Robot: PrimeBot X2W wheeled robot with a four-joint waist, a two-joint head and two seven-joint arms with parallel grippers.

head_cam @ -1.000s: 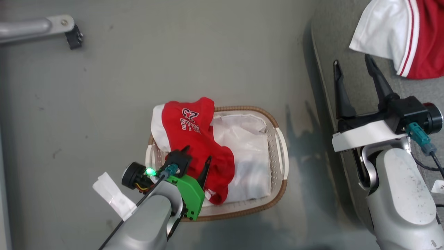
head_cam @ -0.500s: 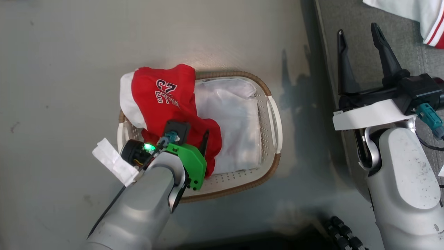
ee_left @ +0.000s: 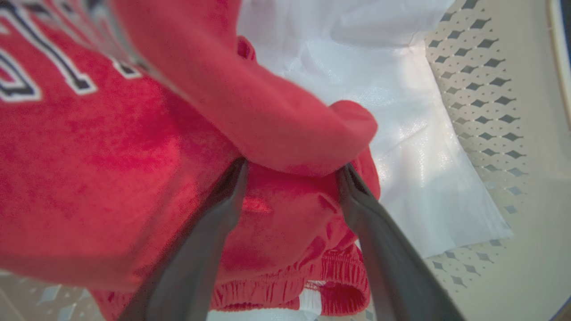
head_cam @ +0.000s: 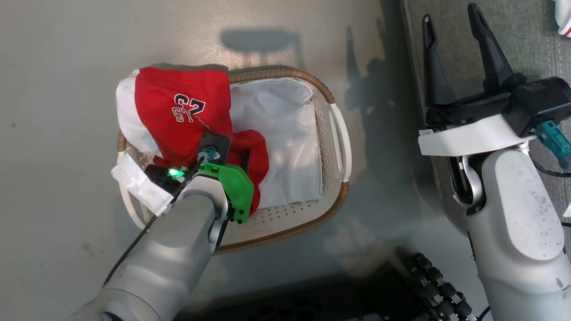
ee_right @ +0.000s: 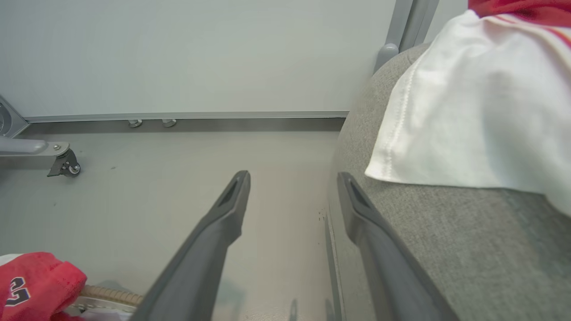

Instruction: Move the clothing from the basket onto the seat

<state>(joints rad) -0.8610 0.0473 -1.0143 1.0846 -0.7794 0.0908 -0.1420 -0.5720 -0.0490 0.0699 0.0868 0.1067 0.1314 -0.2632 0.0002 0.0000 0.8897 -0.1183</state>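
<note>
Noted left jaws apart, straddling a fold of the red clothing (head_cam: 178, 111) in the basket (head_cam: 340, 147). Found right jaws apart and empty at the seat (head_cam: 531, 38) edge. Saw another garment (ee_right: 468, 102) lying on the seat.

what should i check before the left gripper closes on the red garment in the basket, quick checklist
1. Grip lined up: ok, the left gripper stands open, fingers astride a fold of the red garment.
2. Bite free of the liner: cannot tell, the fold hides the fingertips.
3. Cloth clear of the basket: not ok, one end drapes over the rim.
4. Path clear of the right gripper: ok, it is open over the edge of the seat, apart from the basket.
5. Bare seat to drop on: ok, grey fabric shows beside the white-and-red garment lying there.
</note>
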